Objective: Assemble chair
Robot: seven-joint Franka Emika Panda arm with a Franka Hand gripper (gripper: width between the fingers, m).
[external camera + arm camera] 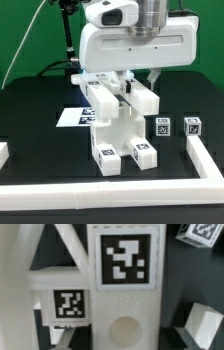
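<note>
While within the gripper, chair lying down, long axis horizontal.

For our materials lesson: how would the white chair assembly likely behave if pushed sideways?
The chair assembly looks stiff: thick blocky pieces, so probably no flexing. It is lying down, so a push might not tip it. Matte surfaces likely grip well.
</note>
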